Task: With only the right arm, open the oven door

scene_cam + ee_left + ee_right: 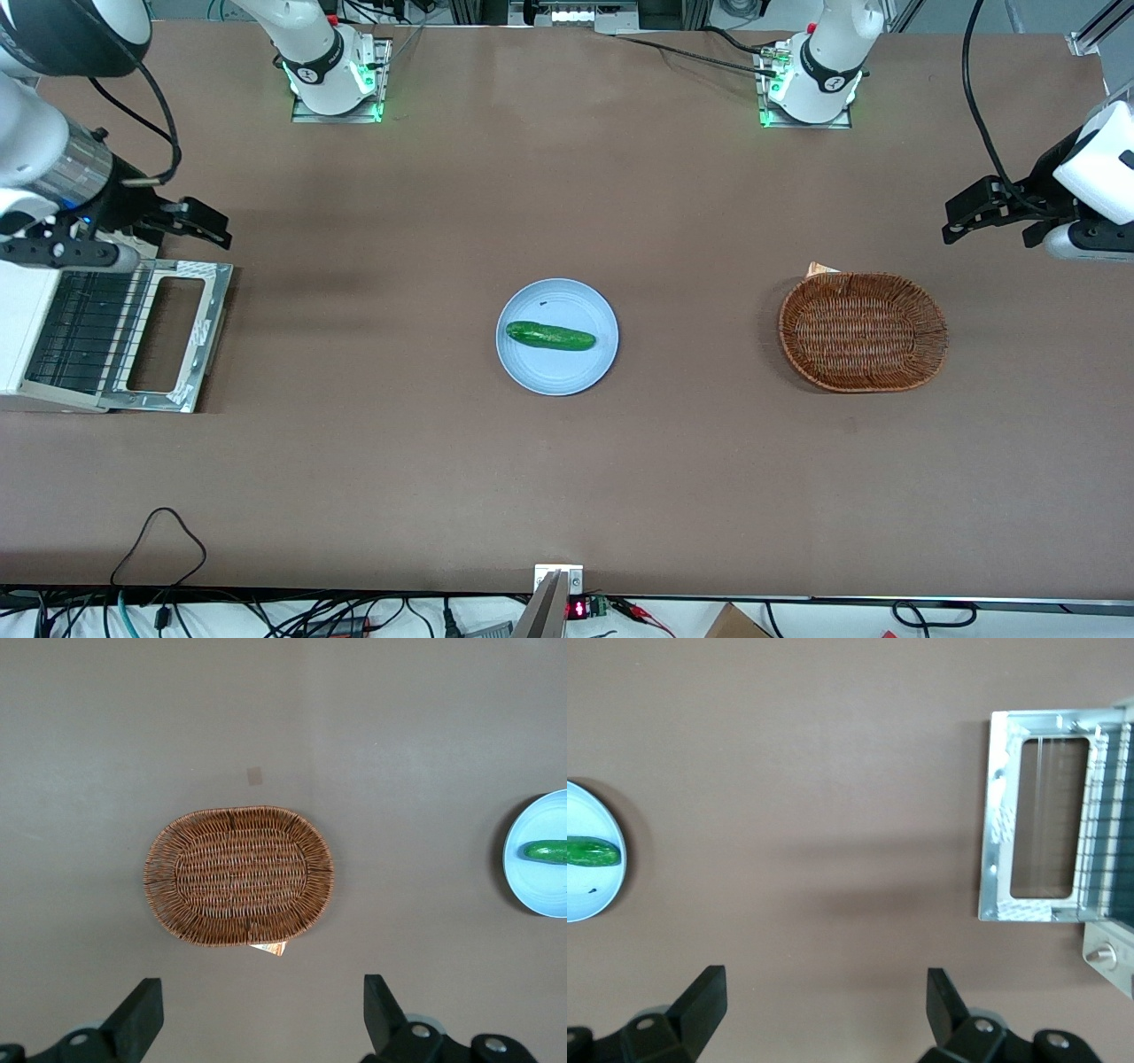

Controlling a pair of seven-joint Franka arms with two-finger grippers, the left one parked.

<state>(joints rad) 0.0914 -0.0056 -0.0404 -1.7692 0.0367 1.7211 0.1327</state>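
Observation:
The cream-white oven stands at the working arm's end of the table. Its door, a silver frame round a glass window, lies swung down flat and level with the table, so the wire rack inside shows. My right gripper hovers above the table, a little farther from the front camera than the door, touching nothing. Its fingers are spread wide and empty. In the right wrist view the gripper hangs over bare table, with the open door and the rack off to the side.
A light blue plate with a green cucumber sits mid-table; it also shows in the right wrist view. A brown wicker basket lies toward the parked arm's end. Cables run along the table's front edge.

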